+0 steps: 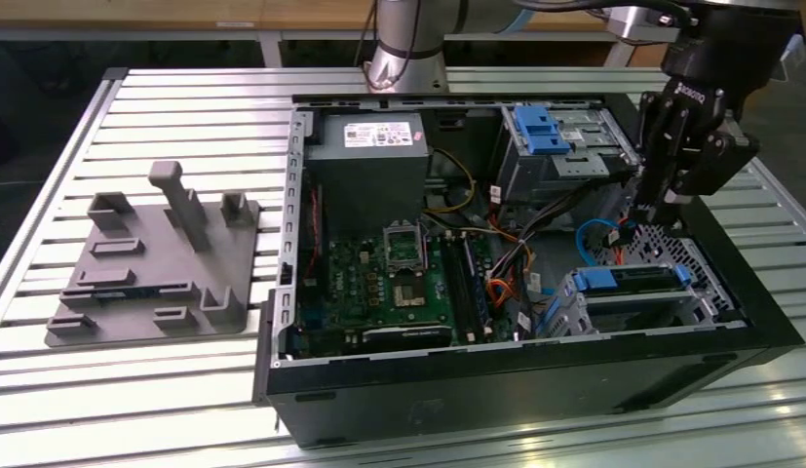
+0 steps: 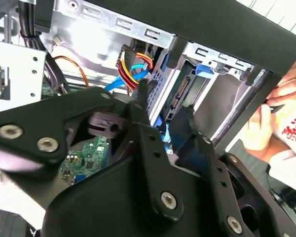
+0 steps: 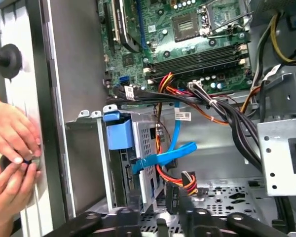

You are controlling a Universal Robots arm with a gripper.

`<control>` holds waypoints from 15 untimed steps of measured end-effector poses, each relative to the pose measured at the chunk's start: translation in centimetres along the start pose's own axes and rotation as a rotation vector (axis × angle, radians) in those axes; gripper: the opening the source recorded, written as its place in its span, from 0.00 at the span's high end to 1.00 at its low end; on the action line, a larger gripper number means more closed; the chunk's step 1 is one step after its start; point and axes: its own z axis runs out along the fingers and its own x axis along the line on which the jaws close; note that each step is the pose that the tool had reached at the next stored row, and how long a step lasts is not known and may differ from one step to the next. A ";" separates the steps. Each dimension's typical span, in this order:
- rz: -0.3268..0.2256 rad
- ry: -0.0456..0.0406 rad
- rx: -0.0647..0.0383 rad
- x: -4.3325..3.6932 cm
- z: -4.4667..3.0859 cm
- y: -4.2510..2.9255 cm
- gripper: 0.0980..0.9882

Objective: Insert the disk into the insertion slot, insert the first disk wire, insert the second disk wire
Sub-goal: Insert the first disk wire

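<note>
Your jaws sit right at the black plug (image 3: 173,196) of the red-and-yellow wire bundle, just beside the perforated silver metal cage (image 3: 147,143) holding the blue-framed grey disk (image 3: 119,134). A flat blue cable (image 3: 167,155) crosses just beyond them; a person's hands (image 3: 12,136) lie farther off.

Slatted table (image 1: 181,97) under computer case (image 1: 507,382), grey fixture (image 1: 142,283)

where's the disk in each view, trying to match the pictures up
Exterior view: the disk lies in the insertion slot, at the case corner on the exterior view's right.
First wrist view: the disk's blue end stands in the slot.
Second wrist view: the disk's edge stands beside the red and yellow wires.
Shared landmark: the flat blue cable beside the slot.
</note>
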 end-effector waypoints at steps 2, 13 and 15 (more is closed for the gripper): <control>-0.001 0.0171 0.003 -0.28 0.01 0.05 0.68; -0.004 0.0336 0.007 -1.22 0.29 0.18 0.75; -0.004 0.0335 0.007 -1.28 0.44 0.18 0.75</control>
